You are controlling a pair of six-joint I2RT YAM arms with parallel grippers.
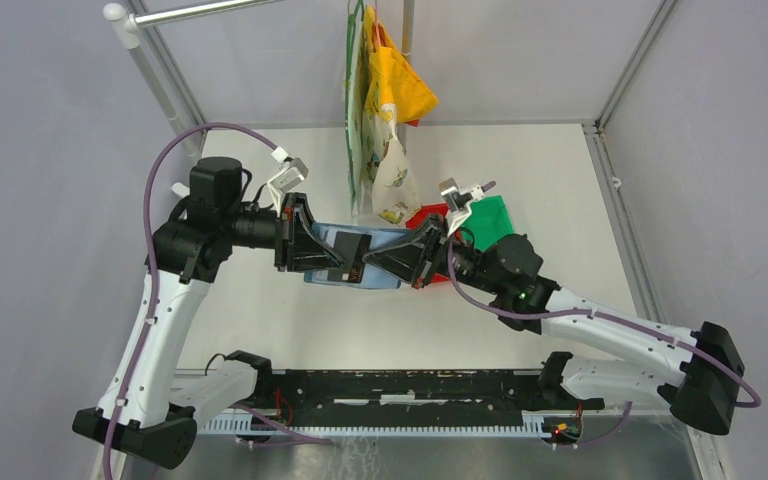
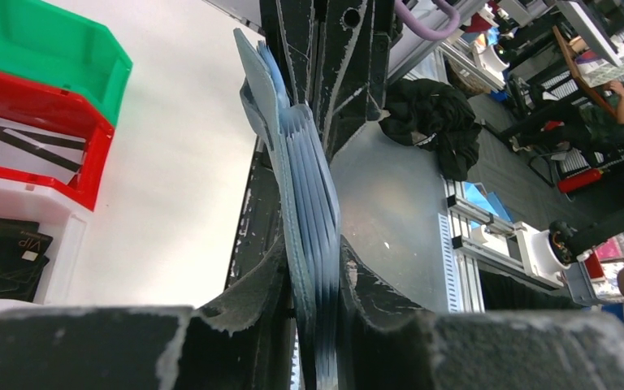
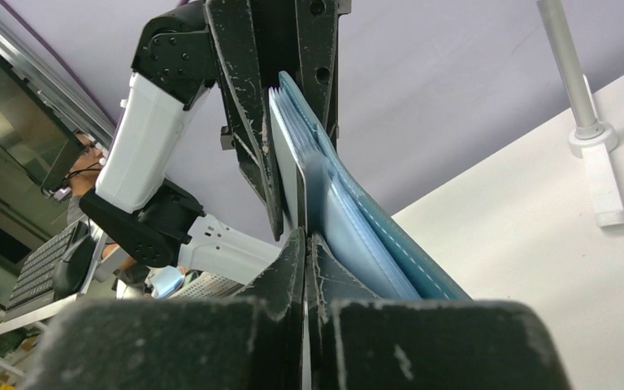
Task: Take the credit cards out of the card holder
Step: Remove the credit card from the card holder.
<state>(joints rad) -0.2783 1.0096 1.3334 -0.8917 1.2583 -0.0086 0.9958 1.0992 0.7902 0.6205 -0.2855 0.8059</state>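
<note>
From above, the left tool (image 1: 348, 270) and right tool (image 1: 370, 263) meet at the card holder (image 1: 385, 238) over the table (image 1: 260, 320); the left wrist view shows the left tool (image 2: 313, 260) clamping its blue folds (image 2: 305, 162); the right wrist view shows the right tool (image 3: 305, 244) pinched tight on a pale credit card (image 3: 288, 162).

Card holder (image 1: 357, 239) midair between left pincer (image 1: 352, 271) and right pincer (image 1: 371, 262), bins (image 1: 490, 217) behind, rightward
</note>
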